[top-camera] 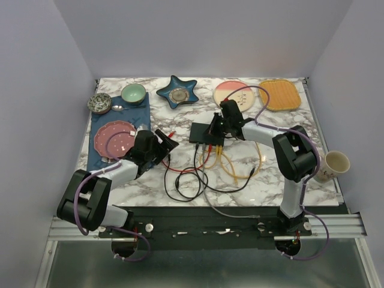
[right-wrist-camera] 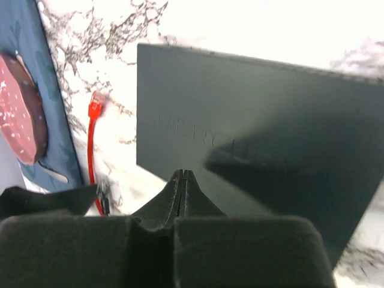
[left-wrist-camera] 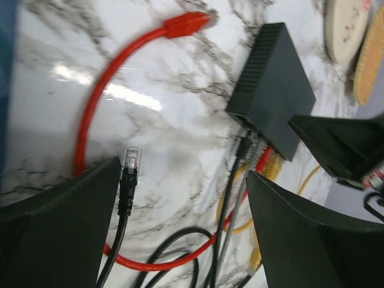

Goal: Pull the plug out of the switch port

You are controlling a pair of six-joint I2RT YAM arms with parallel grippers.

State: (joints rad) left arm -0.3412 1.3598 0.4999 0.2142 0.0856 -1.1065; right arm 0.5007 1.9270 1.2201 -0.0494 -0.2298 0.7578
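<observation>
From my station I see the switch [top-camera: 206, 133] lying flat near the middle of the marble table [top-camera: 270, 180], its socket edge turned toward the arm bases, with several cables still plugged in and trailing toward me: red, yellow, grey and black by the look of the left wrist view. The right gripper [top-camera: 215, 129] sits over the switch's top face with its fingers pressed together on nothing. Through the right wrist camera I can make out raised lettering on the lid [right-wrist-camera: 252, 150], but it is too faint and shadowed for me to read (possibly a brand name, I cannot tell).

The left gripper [top-camera: 168, 143] is spread wide, just left of the switch and apart from it. Between its fingers, in the left wrist view, a black cable [left-wrist-camera: 123, 198] ends in a clear plug [left-wrist-camera: 131, 159] that lies free on the marble, beside a looping red cable [left-wrist-camera: 90, 114] whose red plug [left-wrist-camera: 187, 24] is also loose.

Behind the switch sits a blue star-shaped dish [top-camera: 178, 91], and off to the left of the switch a pink plate [top-camera: 114, 137] on a blue mat [top-camera: 99, 157].
</observation>
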